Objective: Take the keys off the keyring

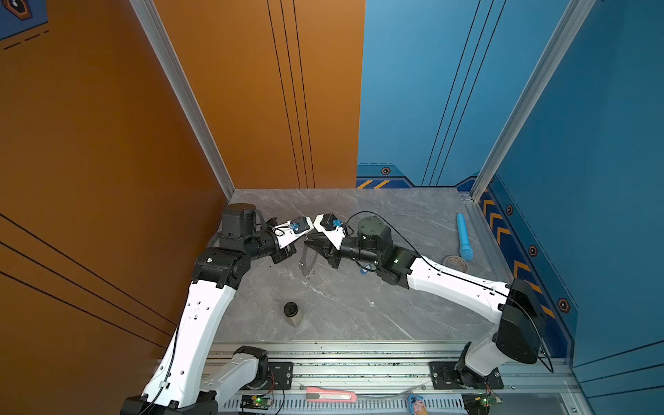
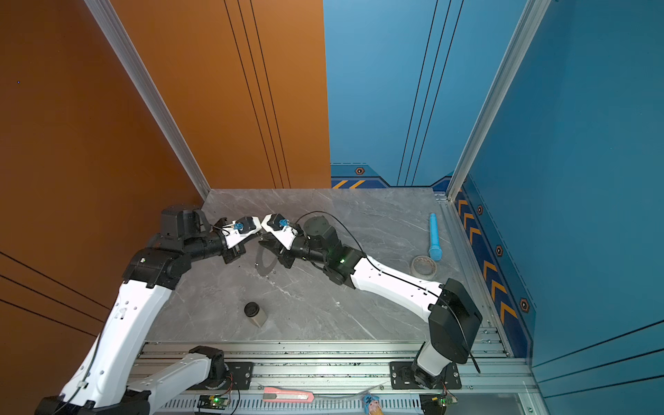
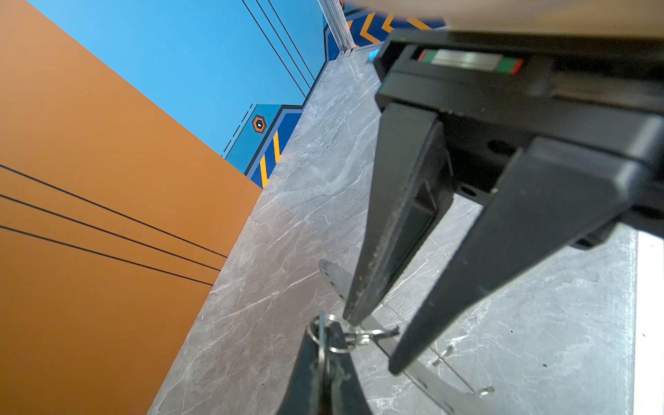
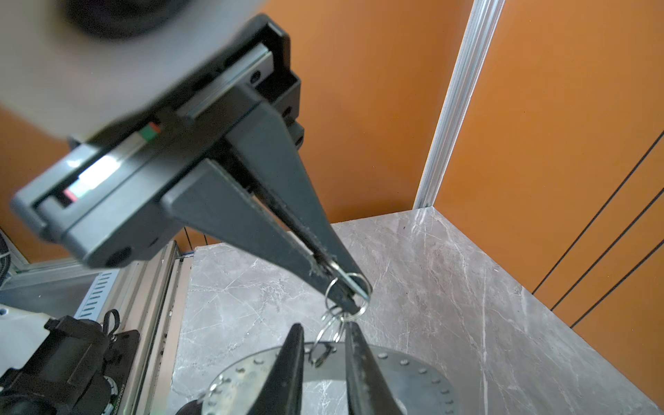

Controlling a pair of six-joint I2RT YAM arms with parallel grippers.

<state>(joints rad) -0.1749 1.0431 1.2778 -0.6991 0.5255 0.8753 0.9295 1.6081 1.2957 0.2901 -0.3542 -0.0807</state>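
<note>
The keyring [image 4: 413, 366], a flat shiny metal annulus with holes along its rim, hangs tilted above the table between both grippers in both top views [image 1: 305, 266] [image 2: 266, 264]. My left gripper [image 3: 325, 334] is shut on a small wire loop [image 3: 337, 350] linked to the ring's rim; the right wrist view shows it [image 4: 350, 301] pinching that loop. My right gripper [image 4: 323, 325] is open, its fingers [image 3: 449, 305] straddling the linked loops and clip [image 4: 323, 354]. A small blue piece [image 1: 364, 270], perhaps the blue key, peeks from under the right arm. The black key is not clearly visible.
A blue cylinder [image 1: 463, 237] and a beige tape roll [image 1: 456, 262] lie at the table's right edge. A black-capped small jar [image 1: 293, 313] stands nearer the front. A pink utility knife [image 1: 330, 395] rests on the front rail. The walls are close on both sides.
</note>
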